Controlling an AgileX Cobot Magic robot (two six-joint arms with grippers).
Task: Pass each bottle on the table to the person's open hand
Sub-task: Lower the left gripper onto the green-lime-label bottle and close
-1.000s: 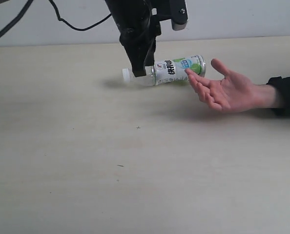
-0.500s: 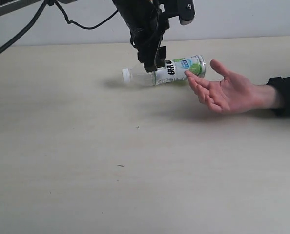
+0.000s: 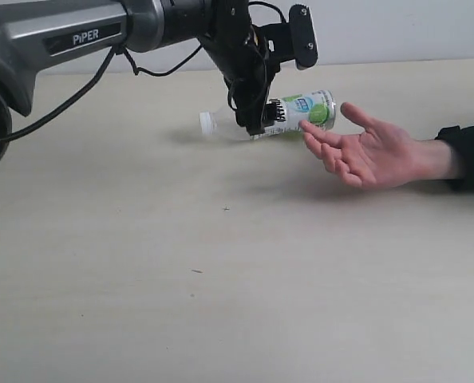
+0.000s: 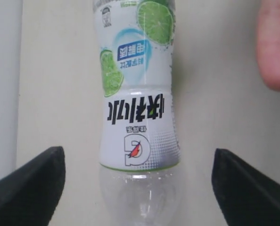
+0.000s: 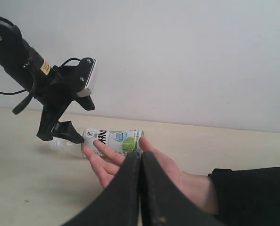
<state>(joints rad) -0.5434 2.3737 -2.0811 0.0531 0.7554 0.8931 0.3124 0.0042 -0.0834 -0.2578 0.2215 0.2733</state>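
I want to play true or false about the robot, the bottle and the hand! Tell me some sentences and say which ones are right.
1. The bottle lies on its side. True.
2. The left tool is squeezing the bottle. False: its jaws stand open, one on each side, apart from the bottle.
3. The person's hand is a closed fist. False: it is open, with spread fingers.
4. The label shows green limes. True.
5. The right tool is shut. True.
6. The bottle's cap is black. False: it is white.
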